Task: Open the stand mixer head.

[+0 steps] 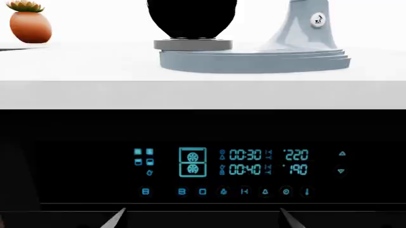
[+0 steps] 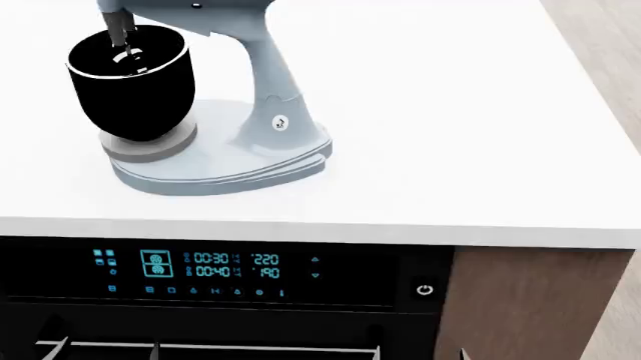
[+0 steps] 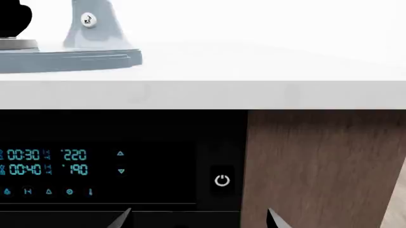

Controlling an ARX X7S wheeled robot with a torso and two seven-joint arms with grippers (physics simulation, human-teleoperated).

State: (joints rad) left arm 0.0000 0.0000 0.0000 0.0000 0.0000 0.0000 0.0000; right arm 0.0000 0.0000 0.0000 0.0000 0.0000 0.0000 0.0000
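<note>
Standing lowered over the black bowl (image 2: 130, 82), the stand mixer head (image 2: 191, 16) sits above both grippers; left gripper (image 1: 201, 219) and right gripper (image 3: 198, 219) spread apart, holding nothing.

A white countertop (image 2: 451, 150) is spanning the scene under bright, even light. Below it, a black oven panel (image 2: 200, 271) is glowing with blue readouts beside what is probably a wood-grain cabinet side (image 2: 531, 307).
</note>
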